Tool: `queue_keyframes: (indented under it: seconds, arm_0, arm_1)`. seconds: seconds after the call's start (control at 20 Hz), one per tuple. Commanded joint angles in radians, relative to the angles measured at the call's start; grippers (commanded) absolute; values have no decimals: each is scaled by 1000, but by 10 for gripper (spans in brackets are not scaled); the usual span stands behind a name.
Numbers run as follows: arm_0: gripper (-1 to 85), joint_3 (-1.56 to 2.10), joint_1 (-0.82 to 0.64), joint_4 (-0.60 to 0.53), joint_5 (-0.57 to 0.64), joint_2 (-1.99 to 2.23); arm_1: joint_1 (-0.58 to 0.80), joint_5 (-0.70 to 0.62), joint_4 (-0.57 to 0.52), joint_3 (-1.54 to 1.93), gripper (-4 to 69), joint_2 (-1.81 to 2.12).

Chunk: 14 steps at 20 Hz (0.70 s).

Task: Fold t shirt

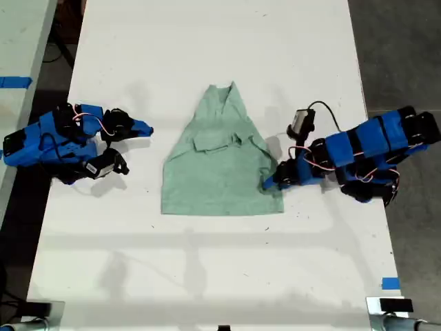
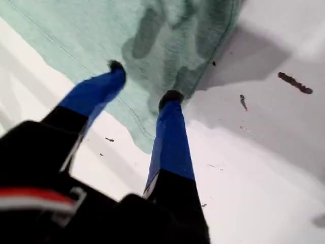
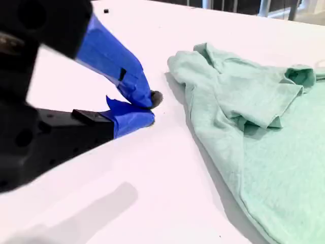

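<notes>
The pale mint-green t shirt (image 1: 220,165) lies flat in the middle of the white table (image 1: 207,262), sleeves folded inward, narrowing to the collar at the far end. My first gripper (image 1: 266,183) comes in from the exterior view's right and is open. In the first wrist view its blue fingers (image 2: 170,127) straddle the shirt's (image 2: 101,35) side edge near the hem corner, and my first gripper (image 2: 143,81) holds nothing. My second gripper (image 1: 146,129) rests shut on the exterior view's left, a short way from the shirt. In the second wrist view my second gripper (image 3: 150,109) lies on bare table beside the shirt (image 3: 264,132).
Blue tape marks sit at the exterior view's left on a neighbouring table (image 1: 14,82) and near the front right corner (image 1: 390,283). Dark floor borders the table on both sides in the exterior view. Small dark specks (image 2: 293,83) mark the tabletop near the first gripper.
</notes>
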Motion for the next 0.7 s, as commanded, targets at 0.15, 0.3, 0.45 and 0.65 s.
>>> queue_keyframes:
  seconds: [0.15,0.3,0.45,0.65]
  arm_0:
    - [-2,44,5,2,-11,8]
    - [-2,44,5,2,-11,8]
    - [-2,44,5,2,-11,8]
    - [-2,44,6,2,-12,8]
  arm_1:
    - [-40,57,-34,41,356,-35]
    - [-26,63,-6,61,358,-35]
    - [-32,61,-63,63,333,-92]
    - [-25,35,-118,17,209,-176]
